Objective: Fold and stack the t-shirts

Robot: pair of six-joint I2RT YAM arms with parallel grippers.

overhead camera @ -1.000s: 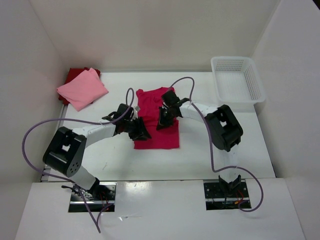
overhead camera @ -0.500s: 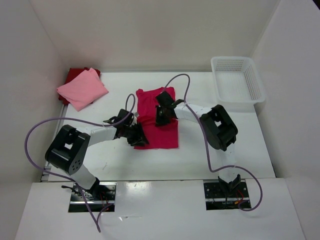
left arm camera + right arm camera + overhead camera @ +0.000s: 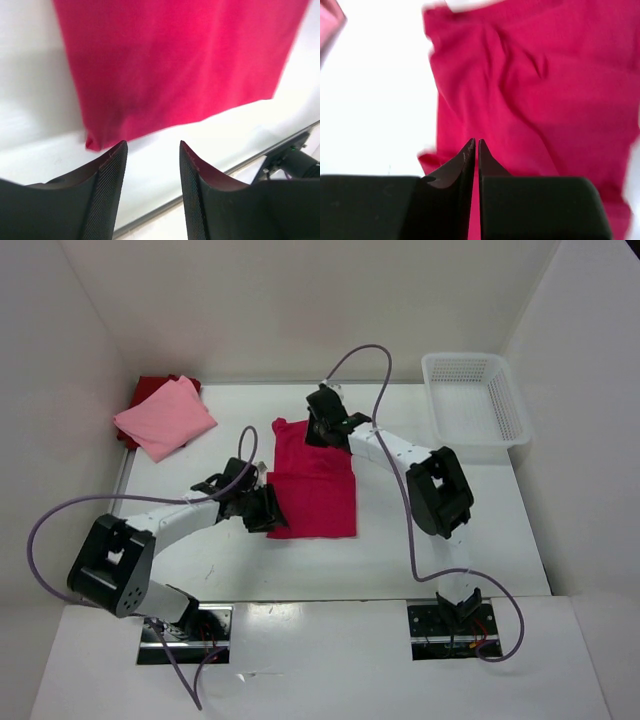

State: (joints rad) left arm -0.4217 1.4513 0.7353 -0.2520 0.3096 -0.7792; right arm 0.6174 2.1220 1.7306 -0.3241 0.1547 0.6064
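Note:
The bright crimson-pink t-shirt (image 3: 315,485) lies part-folded in a long rectangle on the middle of the table. My left gripper (image 3: 267,514) is open and empty at the shirt's near left corner; in the left wrist view its fingers (image 3: 152,146) hang over bare table just short of the shirt's edge (image 3: 175,65). My right gripper (image 3: 316,432) is shut with nothing visibly between its fingers, low over the shirt's far end by the collar, as the right wrist view (image 3: 476,142) shows over wrinkled crimson cloth (image 3: 545,100). The light pink shirt (image 3: 165,418) lies folded on the dark red shirt (image 3: 152,388) at the far left.
A white mesh basket (image 3: 475,400) stands at the far right corner. White walls close the table on the left, back and right. The arms' cables loop over the left side and the far middle of the table.
My right gripper has moved from the shirt's middle to its far end. My left gripper has slid from the shirt's left edge toward its near left corner. The shirt lies flatter.

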